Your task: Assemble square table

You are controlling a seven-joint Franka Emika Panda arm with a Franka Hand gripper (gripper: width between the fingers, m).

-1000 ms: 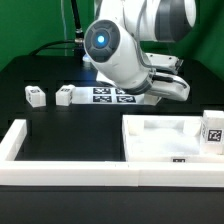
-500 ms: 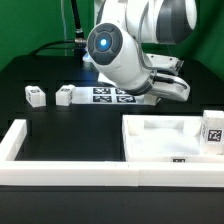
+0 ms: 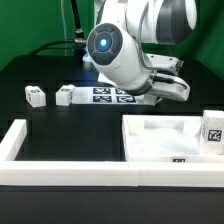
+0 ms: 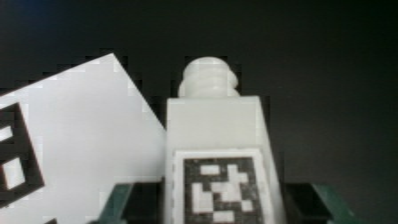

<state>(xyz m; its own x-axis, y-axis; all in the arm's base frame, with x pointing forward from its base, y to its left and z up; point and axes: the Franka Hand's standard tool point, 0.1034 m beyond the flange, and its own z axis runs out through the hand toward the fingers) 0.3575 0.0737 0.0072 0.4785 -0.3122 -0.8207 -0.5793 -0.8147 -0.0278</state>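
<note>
In the wrist view my gripper (image 4: pixel 217 202) is shut on a white leg block (image 4: pixel 217 130). The block has a black-white tag on its face and a rounded threaded tip pointing away from me. Dark green fingers (image 4: pixel 128 200) press on both of its sides. In the exterior view the arm (image 3: pixel 125 55) hangs over the back of the table and the jaws are in view. The square slab (image 3: pixel 160 140) with its raised rim lies at the exterior view's right, with a tagged leg block (image 3: pixel 212 135) at its right end. Two more leg blocks (image 3: pixel 36 96) (image 3: pixel 65 96) stand at the back left.
The marker board (image 3: pixel 112 95) lies at the back under the arm and shows as a white tilted sheet in the wrist view (image 4: pixel 80 130). The long white U-shaped border wall (image 3: pixel 60 172) runs along the front and left. The tabletop is black.
The arm shifted slightly right and down between one second and half a second ago, then stayed still. The leg block is now newly held in the gripper.
</note>
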